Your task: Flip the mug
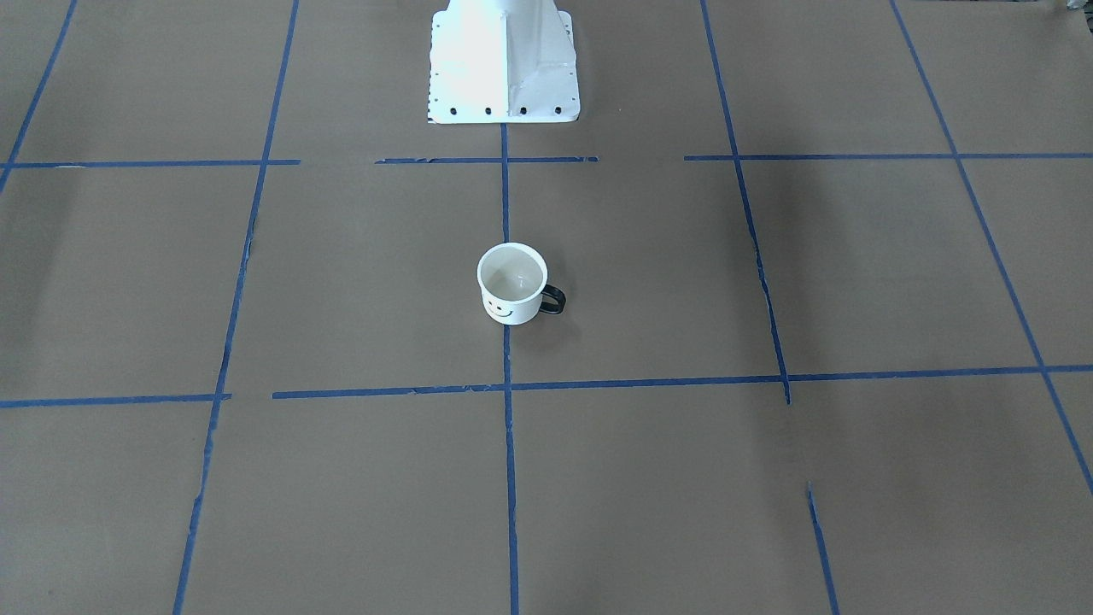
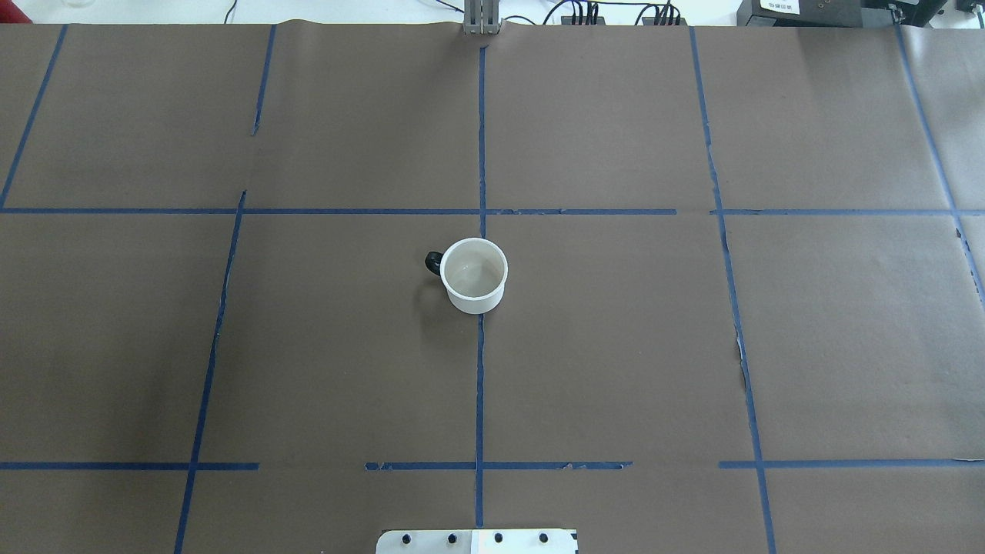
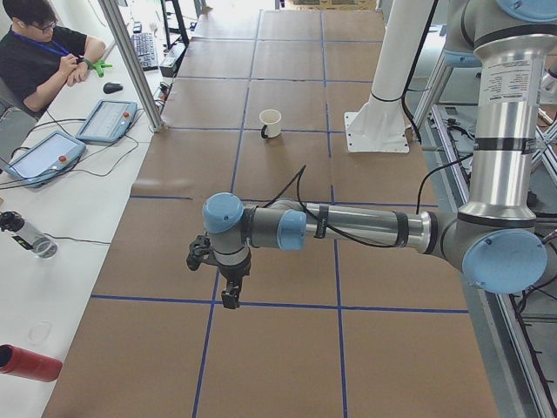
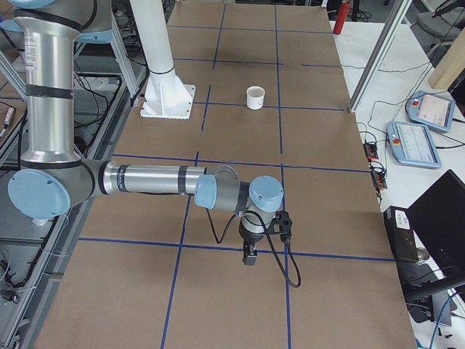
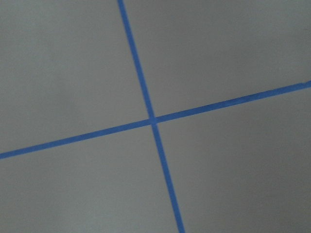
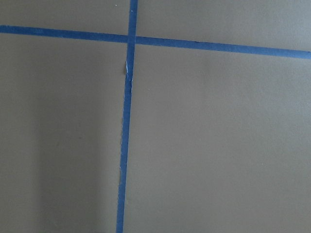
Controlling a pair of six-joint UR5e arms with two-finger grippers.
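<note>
Mug: the mug [image 2: 475, 275] stands upright, mouth up, on the brown paper of the table [image 2: 616, 346], on the centre blue tape line [image 2: 479, 385]. From the robot base plate [image 2: 477, 541] in the overhead view it lies toward 12 o'clock, well apart.
Mug look: white and cylindrical with a pale inside. The black loop handle [image 2: 433, 263] sticks out at 9 o'clock in the overhead view and at 3 o'clock in the front-facing view, where a black smiley face [image 1: 498, 309] shows on the wall.
Left arm: in the left side view it is the near, large arm, with its forearm stretched level over the table and its wrist turned down. The left gripper [image 3: 230, 295] hangs above a blue tape crossing, well apart from the mug [image 3: 271, 123].
Right arm: in the right side view it mirrors that pose, with a level forearm and the right gripper [image 4: 249, 256] pointing down, far from the mug [image 4: 255, 97].
Tool state: both grippers show only in the side views, so I cannot tell how their jaws stand.
Hidden: both arms lie outside the overhead and front-facing views. Each wrist camera shows only brown paper and crossing tape lines, with no fingers in frame.
Surroundings: an operator [image 3: 39, 52] sits at the side bench at 10 o'clock of the left side view, beside two teach pendants [image 3: 74, 138].
</note>
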